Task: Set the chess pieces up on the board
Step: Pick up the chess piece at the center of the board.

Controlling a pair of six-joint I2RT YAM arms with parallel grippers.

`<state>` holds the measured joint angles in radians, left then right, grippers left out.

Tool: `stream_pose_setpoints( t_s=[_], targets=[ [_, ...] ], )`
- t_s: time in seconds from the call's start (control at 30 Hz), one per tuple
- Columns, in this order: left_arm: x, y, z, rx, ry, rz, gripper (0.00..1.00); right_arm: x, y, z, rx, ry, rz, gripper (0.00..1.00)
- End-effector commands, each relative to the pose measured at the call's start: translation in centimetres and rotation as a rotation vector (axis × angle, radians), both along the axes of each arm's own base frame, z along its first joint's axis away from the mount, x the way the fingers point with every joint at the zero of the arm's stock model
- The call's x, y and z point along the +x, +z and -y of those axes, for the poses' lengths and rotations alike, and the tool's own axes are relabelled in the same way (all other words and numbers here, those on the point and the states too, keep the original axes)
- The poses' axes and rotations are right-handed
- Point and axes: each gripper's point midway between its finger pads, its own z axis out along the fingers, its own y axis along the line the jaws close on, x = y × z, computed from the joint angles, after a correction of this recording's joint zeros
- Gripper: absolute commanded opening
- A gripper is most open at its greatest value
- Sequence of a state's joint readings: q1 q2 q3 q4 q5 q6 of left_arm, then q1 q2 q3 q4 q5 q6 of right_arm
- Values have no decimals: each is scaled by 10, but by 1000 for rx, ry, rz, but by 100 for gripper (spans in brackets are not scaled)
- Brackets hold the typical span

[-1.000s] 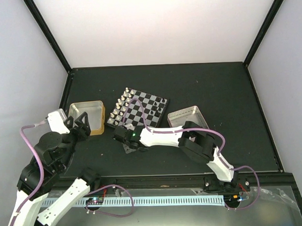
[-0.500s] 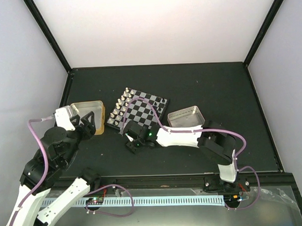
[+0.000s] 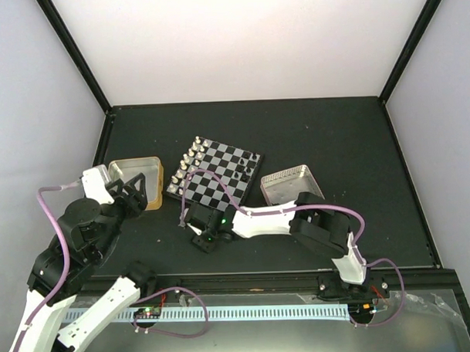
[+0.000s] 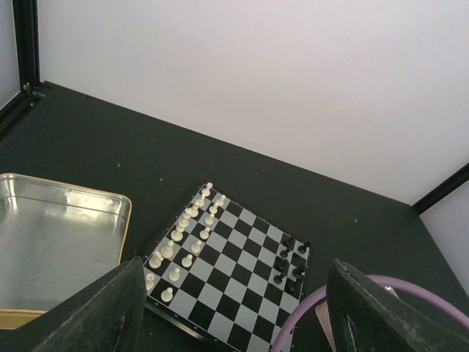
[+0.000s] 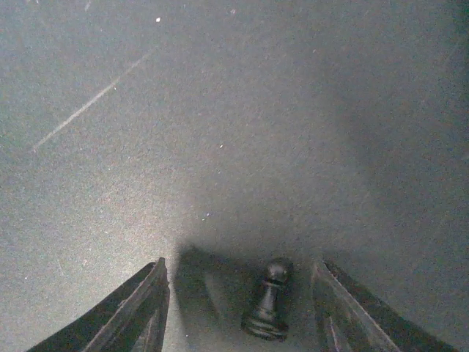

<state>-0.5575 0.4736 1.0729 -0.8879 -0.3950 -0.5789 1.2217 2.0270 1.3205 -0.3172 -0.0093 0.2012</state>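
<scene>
Two changes separate this moment from the overhead view one second earlier.

1. The right gripper [image 3: 202,237] has drawn back from the near edge of the board [image 3: 213,170] toward the arm bases. It now sits low over the black table [image 3: 334,134], just off the board's near corner.
2. The left gripper [image 3: 135,189] has shifted slightly and seen from overhead covers the near left corner of the gold-rimmed tin [image 3: 134,165].

The board and both tins lie where they were.

Right gripper: released. In the right wrist view its fingers [image 5: 150,308] stand apart. One black pawn [image 5: 267,302] stands upright on the table between them, nearer the finger on the picture's right. A gap shows on each side and neither finger touches it.

Left gripper: released, with nothing between its widely spread fingers [image 4: 95,315]. Its camera looks down on the board [image 4: 220,301].

Board contents:
- The silver pieces [image 4: 187,233] stand in two rows along the edge facing the gold-rimmed tin.
- The black pieces [image 4: 288,262] stand in a cluster along the opposite edge, toward its far corner.

Containers:
- The gold-rimmed tin [image 4: 126,213] lies left of the board, close to it. The part of its interior that shows is bare metal.
- The pinkish-rimmed tin [image 3: 291,183] lies right of the board. Overhead, its floor looks like bare metal; anything smaller is too small to tell.
</scene>
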Motion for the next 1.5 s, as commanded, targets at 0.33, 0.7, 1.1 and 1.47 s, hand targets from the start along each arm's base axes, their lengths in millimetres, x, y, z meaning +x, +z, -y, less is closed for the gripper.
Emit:
stream_pose_setpoints(
  t_s=[0.33,0.7,1.1,1.47],
  targets=[
    [0,1,-2,8,9,-3,69,-5,-10,22,-99,-140,20,38],
    [3,-1,1,19,3,-10,69,-15,-19,20,-100,-114,-2,25],
    [4,-3,2,14,2,-16,69,-14,-24,28,-113,-126,17,12],
    [18,-24,31,-40,-85,-87,69,20,48,25,188,-265,170,9]
  ],
)
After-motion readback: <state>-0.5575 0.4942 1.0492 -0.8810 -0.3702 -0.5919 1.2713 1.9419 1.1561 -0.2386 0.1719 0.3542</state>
